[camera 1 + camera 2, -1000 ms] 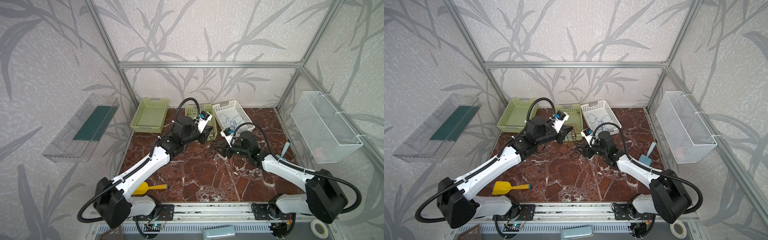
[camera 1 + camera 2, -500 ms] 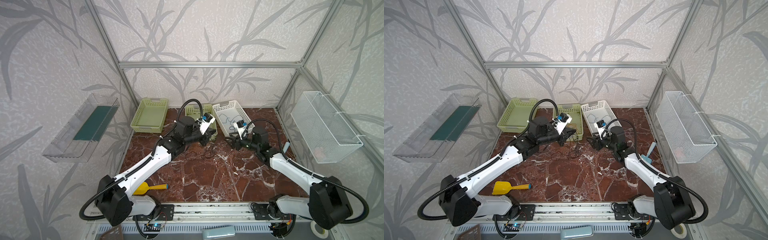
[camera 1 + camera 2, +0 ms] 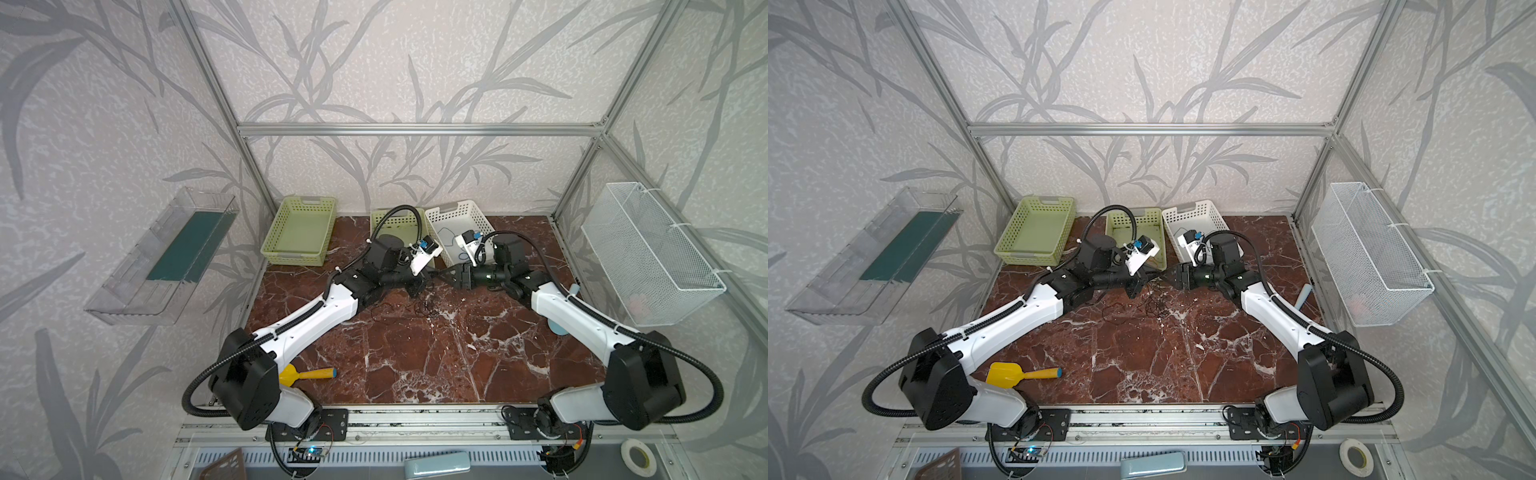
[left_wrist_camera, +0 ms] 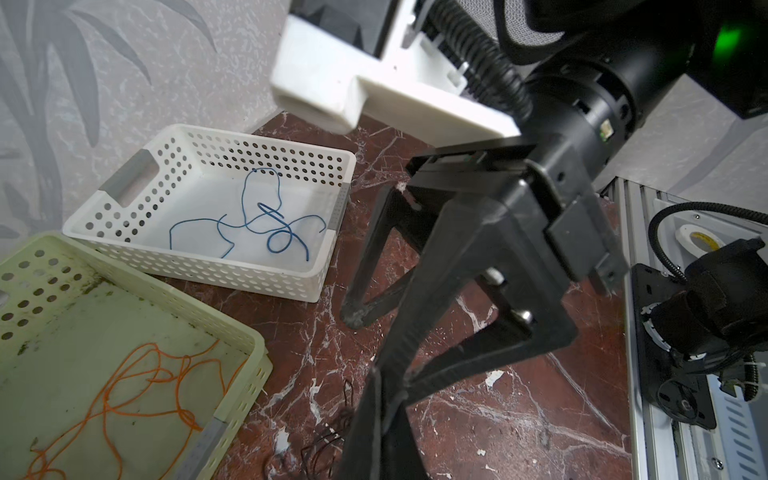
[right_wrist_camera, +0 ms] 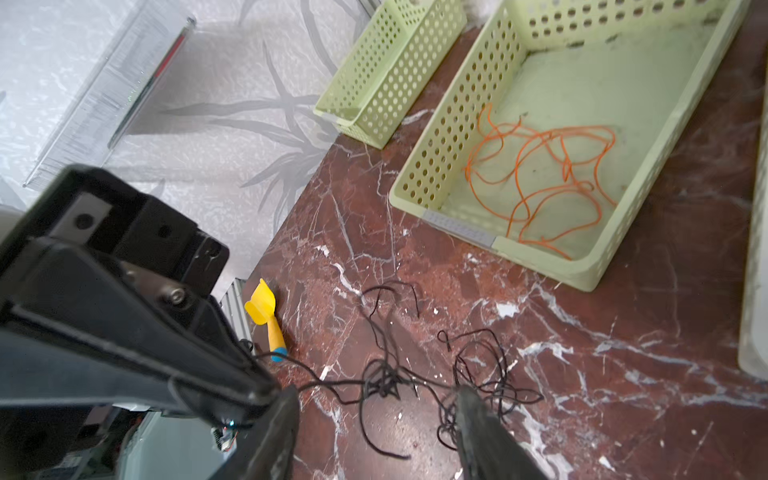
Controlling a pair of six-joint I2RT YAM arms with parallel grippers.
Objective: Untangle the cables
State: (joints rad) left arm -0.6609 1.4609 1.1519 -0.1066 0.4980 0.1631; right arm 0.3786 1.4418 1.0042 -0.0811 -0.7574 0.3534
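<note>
The left gripper [image 4: 376, 386] is fully closed on a strand of the dark cables [image 5: 380, 380]. The right gripper [image 5: 376, 395] has its jaws well apart and grips nothing; the knot lies below, between its fingers. The dark cables make a loose tangle whose long axis runs about parallel to the back edge of the worktop [image 3: 415, 365]. It lies in the back half near the middle, with some strands lifted up to the closed tips (they are thin and hard to follow in both top views). Both arms reach from the front edge inward, so the two grippers face each other almost tip to tip above the tangle. At the back edge, the middle green basket [image 5: 449, 137] holds the orange cables [image 5: 577, 185]. The white basket [image 4: 208, 266] beside it holds a blue cable [image 4: 270, 212].
</note>
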